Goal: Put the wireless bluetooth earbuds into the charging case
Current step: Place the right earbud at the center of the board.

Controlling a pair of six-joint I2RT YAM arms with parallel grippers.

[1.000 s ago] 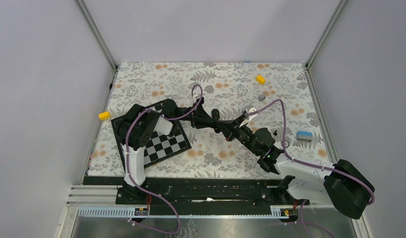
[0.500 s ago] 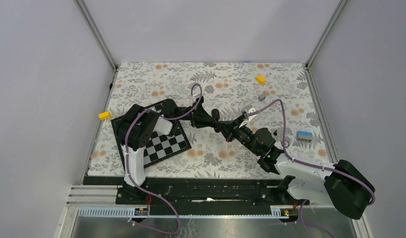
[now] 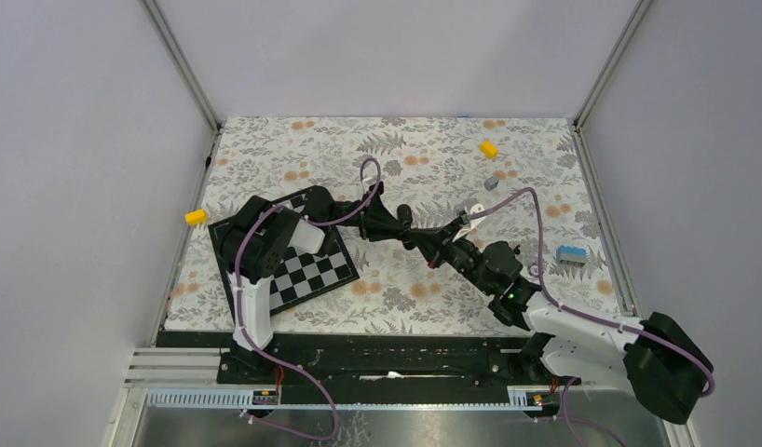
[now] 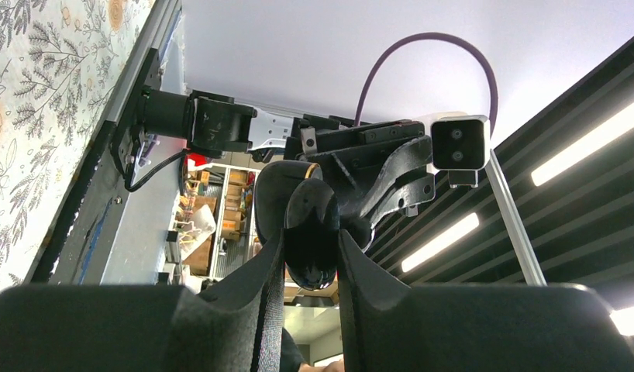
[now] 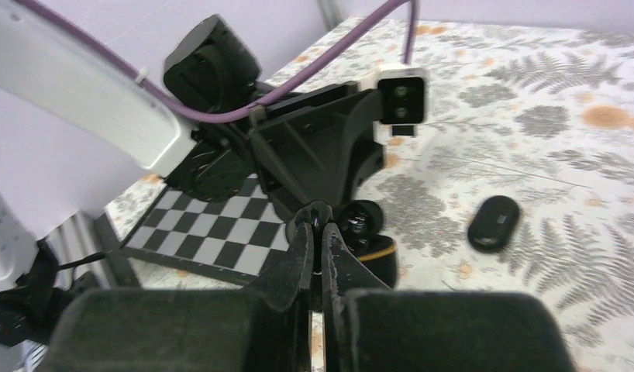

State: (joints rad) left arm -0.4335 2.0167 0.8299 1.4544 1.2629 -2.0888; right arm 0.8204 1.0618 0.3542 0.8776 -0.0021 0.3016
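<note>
My left gripper is shut on the charging case, a glossy black pebble held up off the cloth. From the right wrist view the case shows a gold rim, and one glossy black earbud sits in its top. My right gripper is shut just left of that bud, with nothing between its tips. From above, both grippers meet at mid-table and hide the case.
A black oval object lies on the floral cloth just behind the gripper tips. A chessboard sits under the left arm. Yellow blocks, a grey piece and a blue block lie around.
The right arm's elbow and base link have swung slightly right and down. Both grippers stay together at mid-table with their grips unchanged.
</note>
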